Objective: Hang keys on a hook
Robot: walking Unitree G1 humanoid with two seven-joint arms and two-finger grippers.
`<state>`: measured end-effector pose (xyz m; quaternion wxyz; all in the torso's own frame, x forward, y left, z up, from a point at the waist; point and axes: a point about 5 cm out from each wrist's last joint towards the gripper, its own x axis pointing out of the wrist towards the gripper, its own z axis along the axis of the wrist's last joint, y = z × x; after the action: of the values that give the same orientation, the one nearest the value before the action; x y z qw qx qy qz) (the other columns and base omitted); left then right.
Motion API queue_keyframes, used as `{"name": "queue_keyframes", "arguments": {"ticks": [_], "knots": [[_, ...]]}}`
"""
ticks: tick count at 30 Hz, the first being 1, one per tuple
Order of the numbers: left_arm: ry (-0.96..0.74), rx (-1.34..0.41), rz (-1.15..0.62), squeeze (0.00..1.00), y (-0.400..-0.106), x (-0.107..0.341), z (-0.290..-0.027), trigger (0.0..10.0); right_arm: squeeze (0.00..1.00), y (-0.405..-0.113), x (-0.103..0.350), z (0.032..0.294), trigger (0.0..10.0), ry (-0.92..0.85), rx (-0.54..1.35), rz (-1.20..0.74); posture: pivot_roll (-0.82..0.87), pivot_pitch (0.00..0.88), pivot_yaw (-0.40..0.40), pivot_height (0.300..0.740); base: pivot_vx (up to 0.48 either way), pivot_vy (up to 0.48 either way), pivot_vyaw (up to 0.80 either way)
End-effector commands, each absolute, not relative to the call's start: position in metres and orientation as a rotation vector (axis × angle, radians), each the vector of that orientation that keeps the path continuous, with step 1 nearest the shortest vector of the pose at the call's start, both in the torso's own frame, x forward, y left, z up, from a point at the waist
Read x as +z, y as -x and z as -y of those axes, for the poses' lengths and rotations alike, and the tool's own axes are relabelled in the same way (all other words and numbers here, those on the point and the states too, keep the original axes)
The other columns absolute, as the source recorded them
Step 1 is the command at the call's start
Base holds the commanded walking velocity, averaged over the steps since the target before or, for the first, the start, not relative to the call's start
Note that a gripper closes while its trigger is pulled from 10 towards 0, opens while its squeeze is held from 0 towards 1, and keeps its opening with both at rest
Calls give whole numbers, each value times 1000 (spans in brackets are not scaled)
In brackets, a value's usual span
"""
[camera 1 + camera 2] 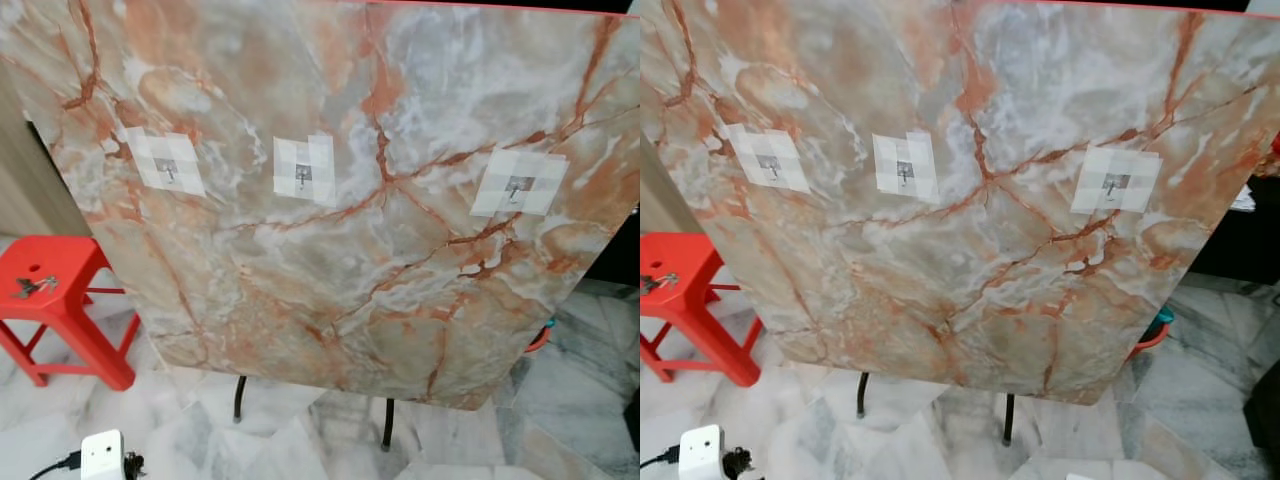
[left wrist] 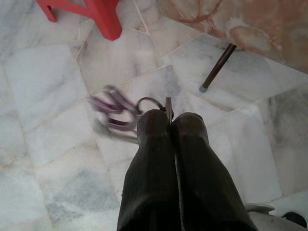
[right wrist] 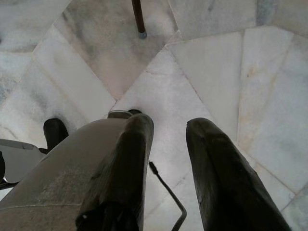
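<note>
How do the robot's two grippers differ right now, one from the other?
The left gripper has its fingers pressed together, pinching a ring of keys that dangles blurred beside them; the right gripper has its fingers apart with nothing between them. Below the left gripper lies bare marble floor; below the right gripper a thin black cable crosses the floor. Both have long black fingers and point down at the floor.

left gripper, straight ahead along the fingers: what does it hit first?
Probably the marble floor. The left gripper, shut on the keys, points down at bare tiles. The panel's black leg and the red stool stand off to the sides. Depth is unclear.
</note>
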<state>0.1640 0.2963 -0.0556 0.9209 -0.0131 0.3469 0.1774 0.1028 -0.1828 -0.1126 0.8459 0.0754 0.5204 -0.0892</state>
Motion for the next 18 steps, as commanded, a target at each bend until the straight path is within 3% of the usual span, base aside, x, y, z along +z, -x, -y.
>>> {"name": "queue_keyframes", "arguments": {"ticks": [1, 5, 10, 13, 17, 18], "knots": [[32, 390, -687, 0, -168, -53, -298, 10000, 0, -101, -114, 179, 10000, -161, -174, -1111, 3, 0, -42, 740, 0, 0, 0], [36, 402, -592, 0, -180, -43, -299, 10000, 0, -101, -113, 180, 10000, -144, -155, -1113, 23, 0, -72, 740, 0, 0, 0], [-63, 330, -298, 0, -221, -2, -301, 10000, 0, -101, -113, 187, 10000, -122, -160, -1115, 47, 0, -84, 740, 0, 0, 0], [-91, 222, -77, 0, -249, 38, -286, 10000, 0, -101, -112, 194, 10000, -113, -179, -1111, 68, 0, -81, 740, 0, 0, 0], [-90, 113, 27, 0, -261, 62, -268, 10000, 0, -101, -111, 199, 10000, -110, -188, -1109, 82, 0, -83, 740, 0, 0, 0], [-65, 11, 89, 0, -269, 80, -252, 10000, 0, -101, -110, 204, 10000, -107, -199, -1107, 99, 0, -95, 740, 0, 0, 0]]}}
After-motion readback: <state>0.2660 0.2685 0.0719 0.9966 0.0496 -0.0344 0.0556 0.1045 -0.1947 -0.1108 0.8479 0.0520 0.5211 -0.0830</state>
